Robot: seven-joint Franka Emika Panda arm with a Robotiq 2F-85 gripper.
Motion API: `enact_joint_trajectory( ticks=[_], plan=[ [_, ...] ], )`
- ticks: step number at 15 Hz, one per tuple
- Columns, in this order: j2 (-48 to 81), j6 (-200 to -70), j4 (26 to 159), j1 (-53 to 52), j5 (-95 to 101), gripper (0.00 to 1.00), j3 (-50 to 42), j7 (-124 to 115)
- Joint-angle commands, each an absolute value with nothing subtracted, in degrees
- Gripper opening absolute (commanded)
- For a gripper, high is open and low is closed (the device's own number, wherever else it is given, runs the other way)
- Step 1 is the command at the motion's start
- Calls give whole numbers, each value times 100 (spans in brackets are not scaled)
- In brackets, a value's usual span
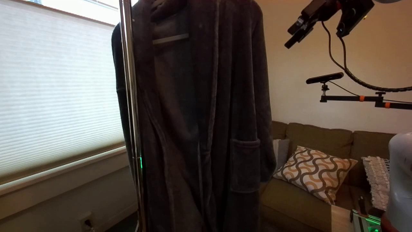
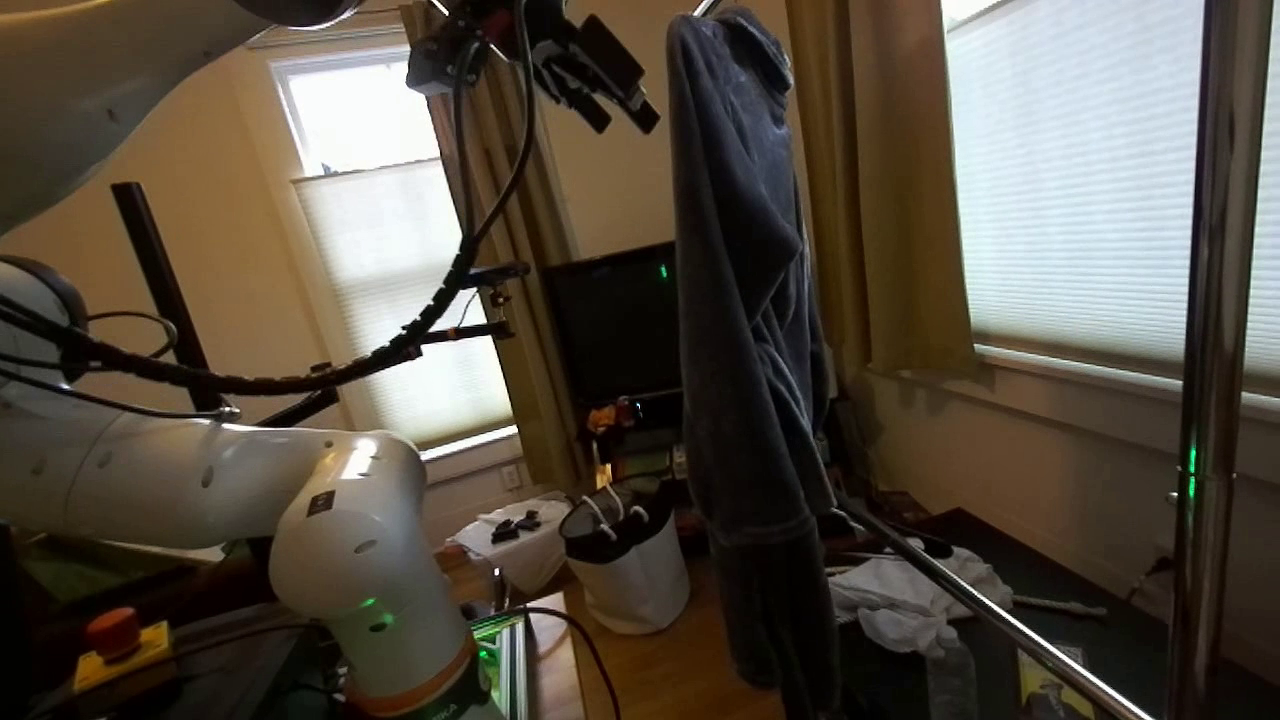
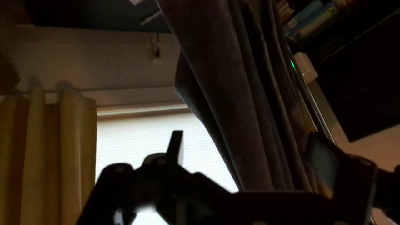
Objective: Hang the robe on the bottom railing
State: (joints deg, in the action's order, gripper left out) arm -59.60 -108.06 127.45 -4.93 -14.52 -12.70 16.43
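While my gripper (image 2: pixel 624 113) is up near the top of both ext. views, my fingers (image 3: pixel 323 159) stand spread wide in the wrist view, w/ the dark plush robe (image 3: pixel 234 93) showing thru the gap b/w them. It hangs upright near me; wall shows b/w us in both ext. views, so we're apart. It's front-on in an ext. view: lapels parted, a pale bar (image 1: pixel 170 39) across the neck opening, pocket (image 1: pixel 245 166) lower down toward RH side. Top's cut off by the frame there, so can't tell what it hangs from. A chrome pole (image 1: pixel 128 80) passes in front of its LH part.

Bottom railing (image 2: pixel 1010 625) runs on a diag. in an ext. view, from lower RH up to the robe's edge, well below its shoulders; can't tell whether they touch.

Bg: sofa (image 1: pixel 289 199) w/ a wavy-print cushion (image 1: pixel 317 174); tan curtain (image 2: pixel 900 200) by a pale blind (image 2: pixel 1080 180); white bin (image 2: pixel 630 585) w/ dark rim on the floor (image 2: pixel 640 675); white cloth (image 2: pixel 890 590) on a dark surface (image 2: pixel 1050 565); dark monitor (image 2: pixel 610 330) partly behind the robe. My white arm (image 2: pixel 350 540) takes up LH side of an ext. view, red button (image 2: pixel 115 630) on a yellow box (image 2: pixel 125 670) below it.
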Motion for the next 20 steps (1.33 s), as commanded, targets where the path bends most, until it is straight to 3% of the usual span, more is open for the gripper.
enact_joint_trajectory(
  ticks=[1, 7, 13, 20],
  plan=[
    [-6028, -10962, 12328, -1006, -1865, 100, -1471, 2104],
    [-5229, -11064, 11157, -1996, -2307, 100, -1616, 2840],
    [-3878, -12045, 10160, -1932, -2210, 100, -1472, 2646],
    [-2993, -10653, 9402, -1603, -1840, 100, -1456, 3211]
  ],
)
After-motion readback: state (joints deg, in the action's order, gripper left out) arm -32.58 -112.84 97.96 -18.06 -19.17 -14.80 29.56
